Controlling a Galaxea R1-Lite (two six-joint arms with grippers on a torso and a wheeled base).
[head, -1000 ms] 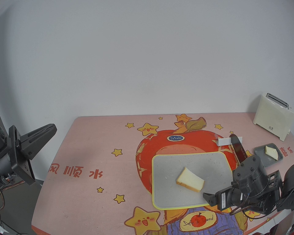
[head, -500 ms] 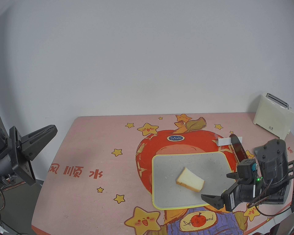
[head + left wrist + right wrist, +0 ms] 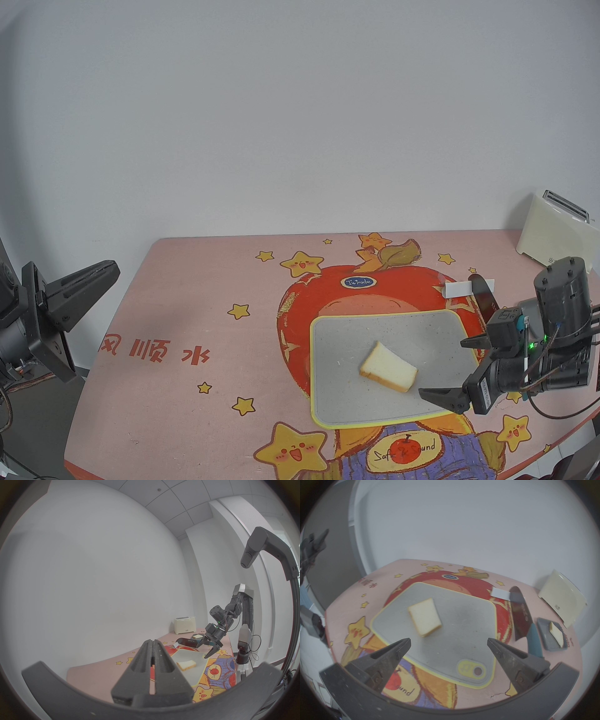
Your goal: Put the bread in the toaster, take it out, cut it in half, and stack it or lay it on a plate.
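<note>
A slice of bread (image 3: 387,367) lies flat on the grey, yellow-rimmed cutting board (image 3: 350,331), at about the board's middle, with nothing touching it. The board rests on the pink counter (image 3: 187,300), over the printed red apple. The right pincer (image 3: 453,369) hangs above the board's right near corner, just right of the bread and apart from it; it is released, its two fingers spread wide and empty, as the right wrist view (image 3: 448,642) shows. Right of the board lies the knife (image 3: 522,617), its dark blade pointing to the far side and its teal handle toward the near edge, the blade's tip over a small white card (image 3: 459,289). Just right of the knife's handle sits a small grey plate (image 3: 543,630) with a smaller piece of bread (image 3: 557,630) on it. The cream toaster (image 3: 553,237) stands at the counter's far right corner. The left pincer (image 3: 153,642) is clenched on nothing, fingers pressed together, and is held off the counter's left edge, well apart from the board.
</note>
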